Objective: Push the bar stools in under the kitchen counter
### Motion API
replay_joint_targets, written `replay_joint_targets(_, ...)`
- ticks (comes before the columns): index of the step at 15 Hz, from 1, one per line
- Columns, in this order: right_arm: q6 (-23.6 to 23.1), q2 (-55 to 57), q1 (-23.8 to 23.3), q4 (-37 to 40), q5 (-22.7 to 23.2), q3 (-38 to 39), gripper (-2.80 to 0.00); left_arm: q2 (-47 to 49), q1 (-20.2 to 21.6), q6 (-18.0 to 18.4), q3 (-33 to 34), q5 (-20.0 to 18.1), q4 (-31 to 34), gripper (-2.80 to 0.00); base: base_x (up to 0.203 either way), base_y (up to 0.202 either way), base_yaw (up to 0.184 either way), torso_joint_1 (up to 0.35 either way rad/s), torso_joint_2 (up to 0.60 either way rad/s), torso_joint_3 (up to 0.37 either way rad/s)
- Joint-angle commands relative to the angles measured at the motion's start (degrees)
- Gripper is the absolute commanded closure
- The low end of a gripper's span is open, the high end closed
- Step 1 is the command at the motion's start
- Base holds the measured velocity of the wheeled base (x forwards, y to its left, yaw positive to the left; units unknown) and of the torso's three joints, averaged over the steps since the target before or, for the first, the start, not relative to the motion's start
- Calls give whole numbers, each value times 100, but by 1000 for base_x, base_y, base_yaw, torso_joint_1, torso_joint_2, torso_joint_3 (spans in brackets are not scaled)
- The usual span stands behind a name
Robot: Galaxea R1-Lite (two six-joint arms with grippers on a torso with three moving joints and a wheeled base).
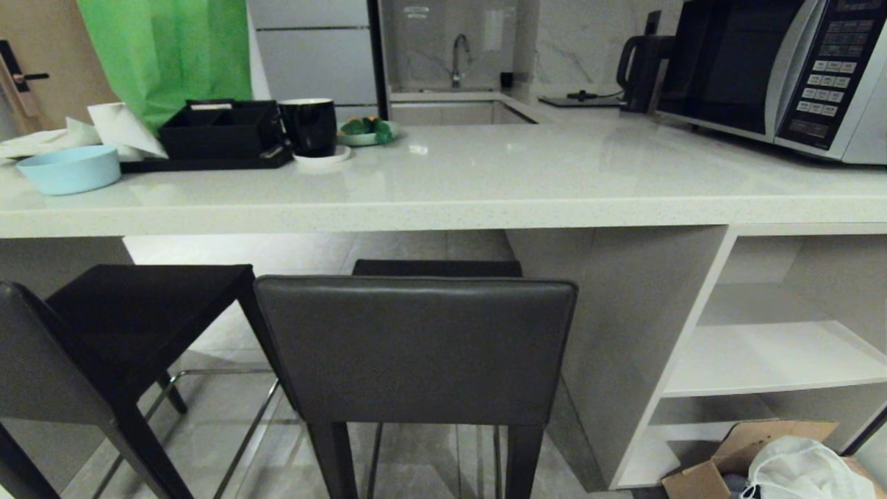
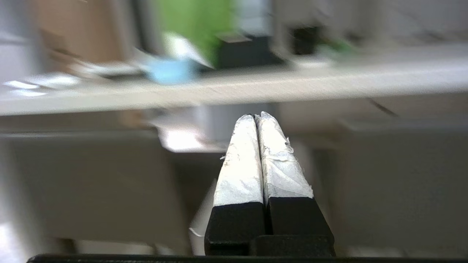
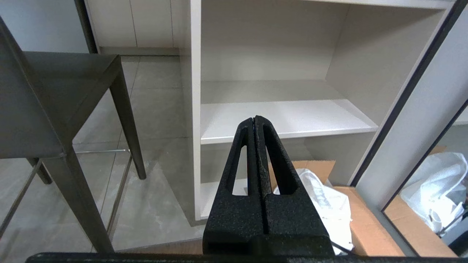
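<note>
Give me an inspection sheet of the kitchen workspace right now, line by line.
Surface: kitchen counter, pale glossy slab, open shelves beneath on the right.
Job's things: two bar stools; middle stool backrest toward the camera, seat partly under the counter; left stool angled, not pushed in.
Clutter: light blue bowl, black tray organiser, black mug, microwave, kettle.
Grippers: left gripper shut, empty; right gripper shut, empty, facing the shelves.
Cables: kettle base lead.
Surroundings: sink faucet, cardboard box with white bag on the floor.

text: none legible | microwave [image 1: 769,66] keypad: labels too small to read
</note>
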Motion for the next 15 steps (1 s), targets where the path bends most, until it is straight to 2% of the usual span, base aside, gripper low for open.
replay_joint_targets(1, 12, 0, 0, 8, -10, 76, 0, -560, -22, -7, -312, -245, 1379, 0, 0, 0, 0, 0, 0, 0)
replay_joint_targets(2, -6, 0, 0, 8, -4, 198, 0, -772, -20, -1, -37, -291, 1513, 0, 0, 0, 0, 0, 0, 0)
replay_joint_targets(4, -6, 0, 0, -11, 186, 646, 0, -940, -23, -21, 924, -375, 1485, 0, 0, 0, 0, 0, 0, 0)
replay_joint_targets(5, 37, 0, 0, -119, 345, 974, 0, -978, -25, -19, 1338, -567, 1317, 0, 0, 0, 0, 0, 0, 0)
replay_joint_targets(6, 76, 0, 0, -397, 426, 1362, 0, -1006, -30, -38, 1562, -1060, 1108, 0, 0, 0, 0, 0, 0, 0)
replay_joint_targets(7, 68, 0, 0, -914, 507, 1797, 0, -1022, -33, -50, 1555, -1281, 1132, 0, 0, 0, 0, 0, 0, 0)
replay_joint_targets(8, 57, 0, 0, -1529, 699, 2093, 0, -1026, -39, -72, 1473, -1278, 1372, 0, 0, 0, 0, 0, 0, 0)
replay_joint_targets(9, 17, -1, 3, -1907, 1045, 2402, 0, -1027, -42, -239, 1419, -1130, 1608, 0, 0, 0, 0, 0, 0, 0)
replay_joint_targets(11, -162, 0, 9, -2029, 1290, 2467, 0, -1028, -34, -256, 1540, -286, 1732, 0, 0, 0, 0, 0, 0, 0)
replay_joint_targets(13, 57, 0, 18, -2032, 1275, 2467, 0, -1027, -34, -352, 1794, -309, 1295, 0, 0, 0, 0, 0, 0, 0)
replay_joint_targets(15, 438, 0, 11, -2048, 1021, 2474, 0, -1026, -43, -701, 1834, -244, 1161, 0, 0, 0, 0, 0, 0, 0)
